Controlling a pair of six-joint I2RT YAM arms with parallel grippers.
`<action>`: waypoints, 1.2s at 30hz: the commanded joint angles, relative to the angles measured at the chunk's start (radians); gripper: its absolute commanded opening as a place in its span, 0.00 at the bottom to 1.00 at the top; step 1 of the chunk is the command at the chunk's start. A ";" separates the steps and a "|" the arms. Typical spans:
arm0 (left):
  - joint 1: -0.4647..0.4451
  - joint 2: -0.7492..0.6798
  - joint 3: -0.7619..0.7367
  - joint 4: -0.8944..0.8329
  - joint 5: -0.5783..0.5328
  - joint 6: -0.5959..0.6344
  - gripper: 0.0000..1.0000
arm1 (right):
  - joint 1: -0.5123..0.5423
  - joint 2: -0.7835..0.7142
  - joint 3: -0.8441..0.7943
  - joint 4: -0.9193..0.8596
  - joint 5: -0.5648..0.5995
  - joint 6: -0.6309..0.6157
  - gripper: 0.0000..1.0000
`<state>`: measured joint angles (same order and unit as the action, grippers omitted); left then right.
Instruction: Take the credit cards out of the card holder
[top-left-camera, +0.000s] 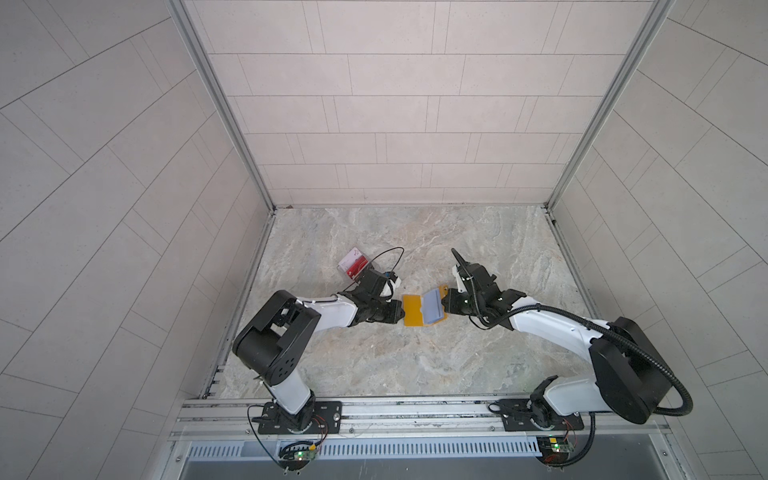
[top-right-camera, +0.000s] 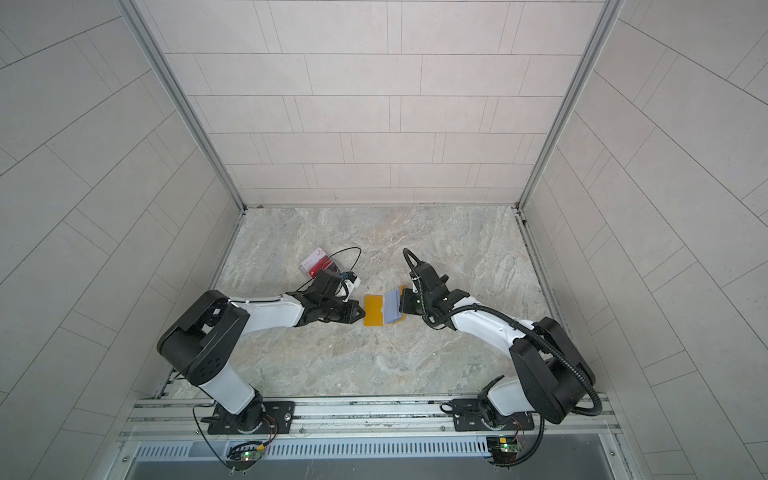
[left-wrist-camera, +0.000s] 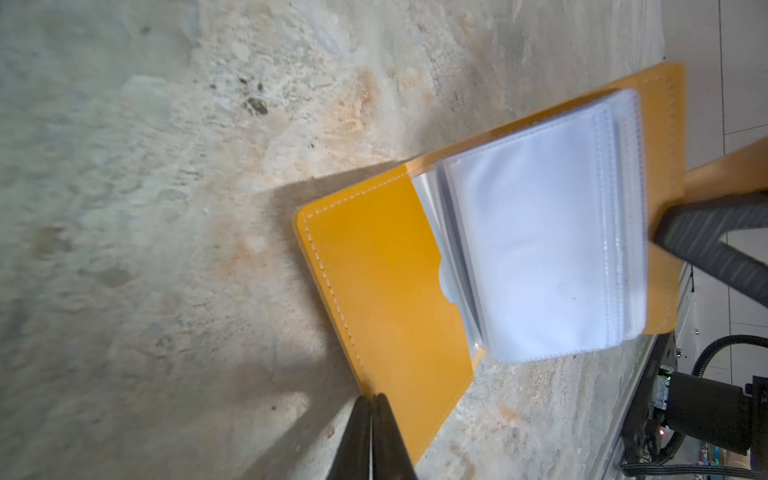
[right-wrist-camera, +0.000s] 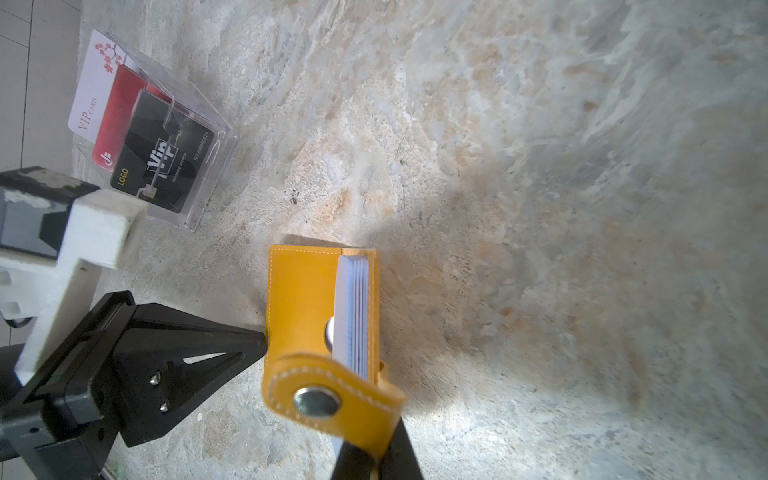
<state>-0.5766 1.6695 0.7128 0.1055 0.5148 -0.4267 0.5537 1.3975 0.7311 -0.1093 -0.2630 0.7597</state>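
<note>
The mustard-yellow card holder (top-left-camera: 413, 311) (top-right-camera: 372, 311) lies open at the middle of the table, its stack of clear bluish sleeves (left-wrist-camera: 540, 249) turned toward the right cover. My left gripper (top-left-camera: 402, 312) (left-wrist-camera: 371, 399) is shut on the edge of the left cover (left-wrist-camera: 386, 282). My right gripper (top-left-camera: 444, 305) (right-wrist-camera: 376, 457) is shut on the right cover beside the snap tab (right-wrist-camera: 316, 401). Three credit cards, a whitish one (right-wrist-camera: 93, 83), a red one (right-wrist-camera: 116, 120) and a black one (right-wrist-camera: 166, 158), stand in a clear box behind my left arm. The top sleeve looks blank.
The clear plastic box (right-wrist-camera: 212, 183) (top-left-camera: 353, 264) sits at the back left, well in from the left wall and just behind my left wrist. Marble tabletop (top-left-camera: 415, 365) spreads in front of and behind the card holder. Metal rails edge the table in front.
</note>
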 joint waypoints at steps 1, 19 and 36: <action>-0.007 0.012 0.019 -0.020 -0.019 0.025 0.09 | 0.008 0.017 0.028 0.004 -0.056 -0.017 0.00; -0.011 0.011 0.000 -0.010 -0.022 0.027 0.08 | 0.065 0.099 0.121 -0.009 -0.091 -0.051 0.00; -0.011 0.007 0.010 -0.029 -0.030 0.033 0.08 | 0.027 0.074 0.131 -0.201 0.042 -0.162 0.00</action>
<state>-0.5816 1.6829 0.7139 0.0986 0.4942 -0.4095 0.5842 1.4799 0.8711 -0.2325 -0.2562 0.6254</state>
